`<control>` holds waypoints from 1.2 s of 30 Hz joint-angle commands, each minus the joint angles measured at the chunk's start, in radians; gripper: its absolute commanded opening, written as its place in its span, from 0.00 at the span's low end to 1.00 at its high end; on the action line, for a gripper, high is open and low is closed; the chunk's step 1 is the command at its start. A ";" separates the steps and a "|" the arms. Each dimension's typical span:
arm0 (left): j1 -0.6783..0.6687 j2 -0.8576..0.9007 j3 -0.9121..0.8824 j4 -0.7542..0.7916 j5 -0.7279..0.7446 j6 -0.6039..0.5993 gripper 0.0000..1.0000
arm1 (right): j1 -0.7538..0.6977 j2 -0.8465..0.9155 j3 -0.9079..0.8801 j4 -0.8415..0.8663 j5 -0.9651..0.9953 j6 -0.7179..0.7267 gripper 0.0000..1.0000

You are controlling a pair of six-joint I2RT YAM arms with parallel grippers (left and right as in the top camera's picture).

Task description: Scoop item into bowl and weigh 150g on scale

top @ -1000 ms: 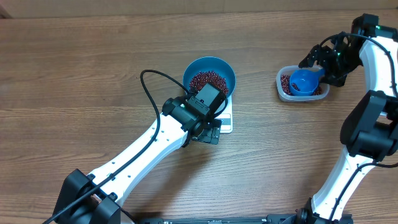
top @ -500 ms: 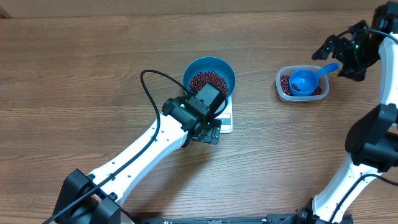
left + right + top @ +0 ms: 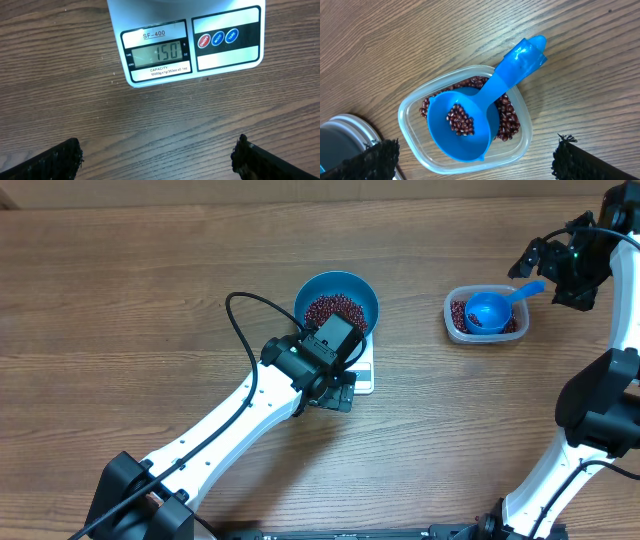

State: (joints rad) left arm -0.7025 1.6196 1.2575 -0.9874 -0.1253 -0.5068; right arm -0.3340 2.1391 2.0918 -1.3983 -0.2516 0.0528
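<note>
The blue bowl (image 3: 362, 297) stands on the white scale (image 3: 366, 376) mid-table, with red-brown beans (image 3: 335, 309) heaped inside. In the left wrist view the scale (image 3: 227, 52) shows its display (image 3: 159, 52) reading 150. My left gripper (image 3: 340, 392) (image 3: 157, 156) hovers open over bare wood just in front of the scale, touching nothing. My right gripper (image 3: 557, 273) (image 3: 477, 159) is open at the far right, above and clear of a blue scoop (image 3: 470, 127).
A clear plastic tub (image 3: 450, 320) (image 3: 522, 145) at the right holds more beans (image 3: 509, 120). The scoop (image 3: 487, 310) lies in it with a few beans in its cup, its handle (image 3: 520, 62) jutting over the rim. A black cable (image 3: 236, 320) loops left of the bowl.
My right gripper has let go of the scoop handle, opened fully and drawn away to the right. The scoop stays lying in the tub. The left arm has not moved.
</note>
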 commanded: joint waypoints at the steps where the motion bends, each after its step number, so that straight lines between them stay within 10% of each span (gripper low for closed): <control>1: 0.002 -0.016 0.017 0.001 -0.016 -0.018 1.00 | -0.003 -0.018 0.009 0.006 0.005 0.006 1.00; 36: 0.002 -0.016 0.017 0.020 -0.013 -0.018 1.00 | -0.003 -0.018 0.009 0.006 0.005 0.006 1.00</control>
State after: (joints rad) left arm -0.7025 1.6196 1.2575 -0.9714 -0.1249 -0.5068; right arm -0.3340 2.1391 2.0918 -1.3983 -0.2516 0.0528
